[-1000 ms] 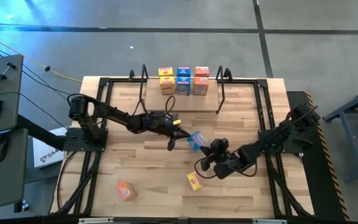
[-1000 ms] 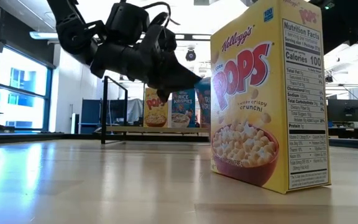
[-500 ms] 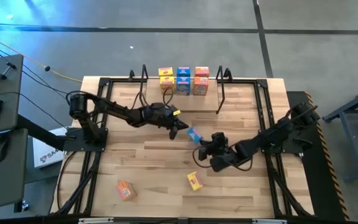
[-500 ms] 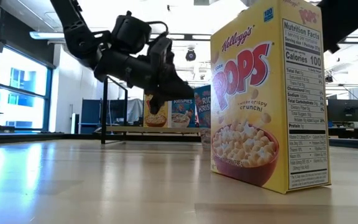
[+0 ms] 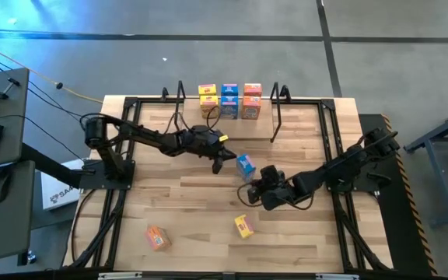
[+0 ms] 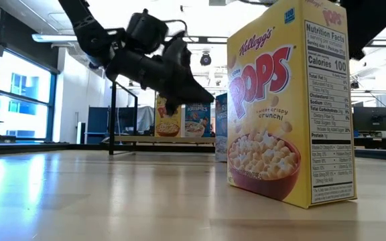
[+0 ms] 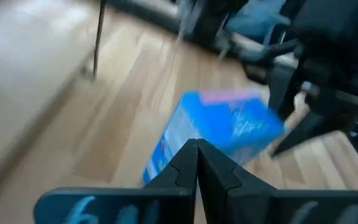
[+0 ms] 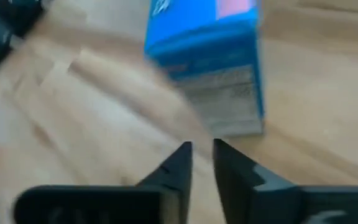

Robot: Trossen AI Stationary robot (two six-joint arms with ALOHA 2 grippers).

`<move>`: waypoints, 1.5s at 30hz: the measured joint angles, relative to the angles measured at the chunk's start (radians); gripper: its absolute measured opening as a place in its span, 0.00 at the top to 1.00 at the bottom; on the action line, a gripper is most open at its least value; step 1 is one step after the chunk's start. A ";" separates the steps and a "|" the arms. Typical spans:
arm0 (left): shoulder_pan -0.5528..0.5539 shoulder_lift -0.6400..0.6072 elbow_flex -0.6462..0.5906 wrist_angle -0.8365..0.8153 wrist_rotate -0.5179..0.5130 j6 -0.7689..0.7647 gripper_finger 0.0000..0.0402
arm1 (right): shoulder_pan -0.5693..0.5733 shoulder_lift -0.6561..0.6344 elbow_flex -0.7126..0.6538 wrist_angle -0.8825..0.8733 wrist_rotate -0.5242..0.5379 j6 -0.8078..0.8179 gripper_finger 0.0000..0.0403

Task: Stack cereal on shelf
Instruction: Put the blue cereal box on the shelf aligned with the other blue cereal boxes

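Your left gripper (image 5: pixel 222 159) fingers together beside the blue cereal box (image 5: pixel 246 165) on the desk (image 5: pixel 193 210), right gripper (image 5: pixel 249 194) fingers nearly together just in front of it.

Left claw (image 5: pixel 222 161) closed; right claw (image 5: pixel 248 192) seemingly nearly closed, both mid-table

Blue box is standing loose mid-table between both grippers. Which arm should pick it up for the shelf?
Probably right. The left gripper sits just beside the blue box, on the side toward the shelf, but is shut and drawing away. The right gripper is also close and opening, on the far side from the shelf.
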 joint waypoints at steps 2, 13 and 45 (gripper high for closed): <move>-0.013 -0.046 -0.023 0.045 -0.006 0.054 1.00 | 0.019 0.000 0.041 -0.058 -0.009 -0.029 0.75; -0.106 -0.457 -0.343 0.136 -0.132 0.180 1.00 | 0.063 0.026 0.444 -0.599 0.173 -0.155 0.28; -0.107 -0.790 -0.634 0.225 -0.229 0.131 1.00 | -0.234 0.198 0.483 -0.603 -0.147 -0.384 0.55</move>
